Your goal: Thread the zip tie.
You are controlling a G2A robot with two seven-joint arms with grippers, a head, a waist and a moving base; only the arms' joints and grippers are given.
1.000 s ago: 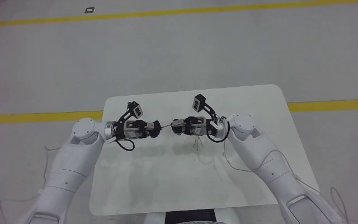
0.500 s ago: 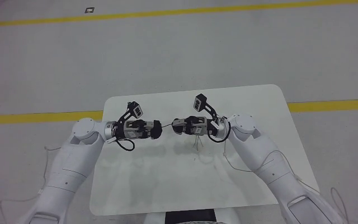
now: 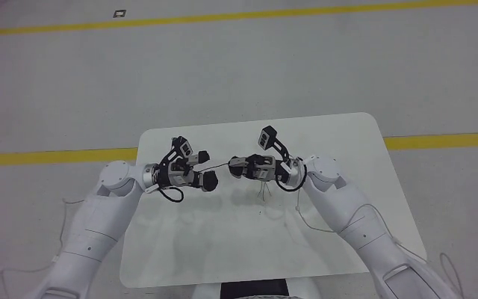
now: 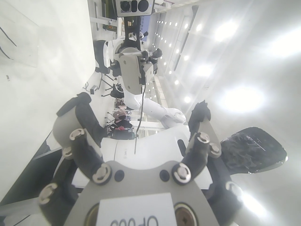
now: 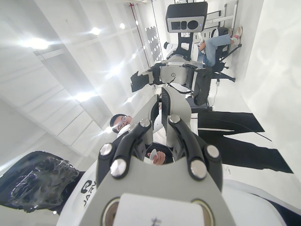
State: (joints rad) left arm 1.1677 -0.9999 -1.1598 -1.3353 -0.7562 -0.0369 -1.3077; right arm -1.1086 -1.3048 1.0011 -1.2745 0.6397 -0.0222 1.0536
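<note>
White table (image 3: 336,142) with little lying on it

The table is a plain white slab with rounded corners. It stands on a grey floor (image 3: 224,67), and a yellow floor line (image 3: 67,157) runs level with its far part on both sides. Near the middle of the top lie a few thin, dark strands (image 3: 263,196), bunched together and splayed slightly; they are too fine to identify. Just beside them, toward the near edge, sits a tiny dark speck (image 3: 260,211), apart from the strands.

Smooth matt white table (image 3: 336,224), thin black plastic zip tie (image 4: 139,123), grey metal left pincer (image 4: 138,105), matt black pads (image 4: 84,116)
</note>
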